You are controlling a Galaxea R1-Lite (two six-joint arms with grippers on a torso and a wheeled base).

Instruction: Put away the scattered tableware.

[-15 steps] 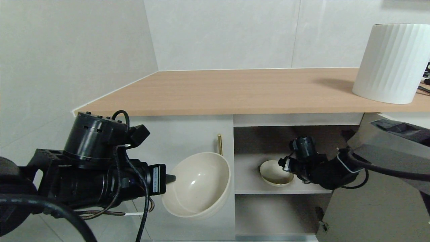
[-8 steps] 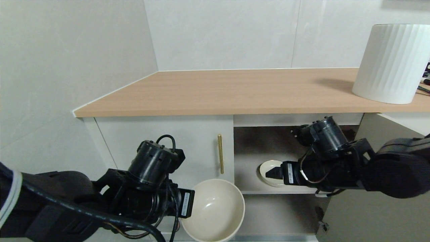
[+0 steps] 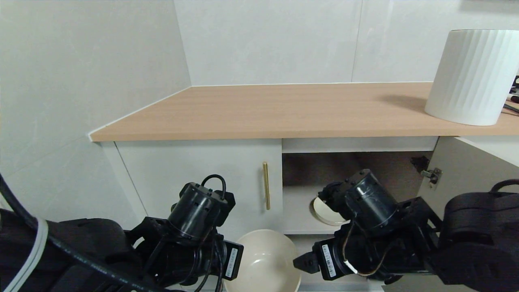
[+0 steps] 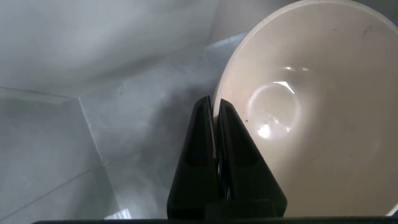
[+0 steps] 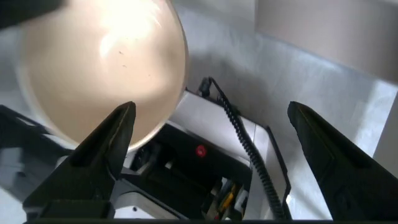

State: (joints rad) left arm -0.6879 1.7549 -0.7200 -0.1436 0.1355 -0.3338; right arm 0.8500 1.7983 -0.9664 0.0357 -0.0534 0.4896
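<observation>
Nearest, low before the cupboard: large round glossy cream bowl (image 3: 263,263), faint dark specks inside, rim pinched by left gripper (image 4: 216,109). Just beside it, right gripper (image 5: 211,111), fingers spread wide. Farther back, small cream dish (image 3: 326,211) on open cabinet shelf (image 3: 296,217).

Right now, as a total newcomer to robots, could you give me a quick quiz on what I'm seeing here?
1. True or false: the left gripper pinches the rim of the large bowl.
2. Where does the small dish sit? A) on the countertop B) on the shelf of the open cabinet C) inside the large bowl
3. Fill in: the right gripper has its fingers ____.
Key: 1 true; 2 B; 3 open.
</observation>
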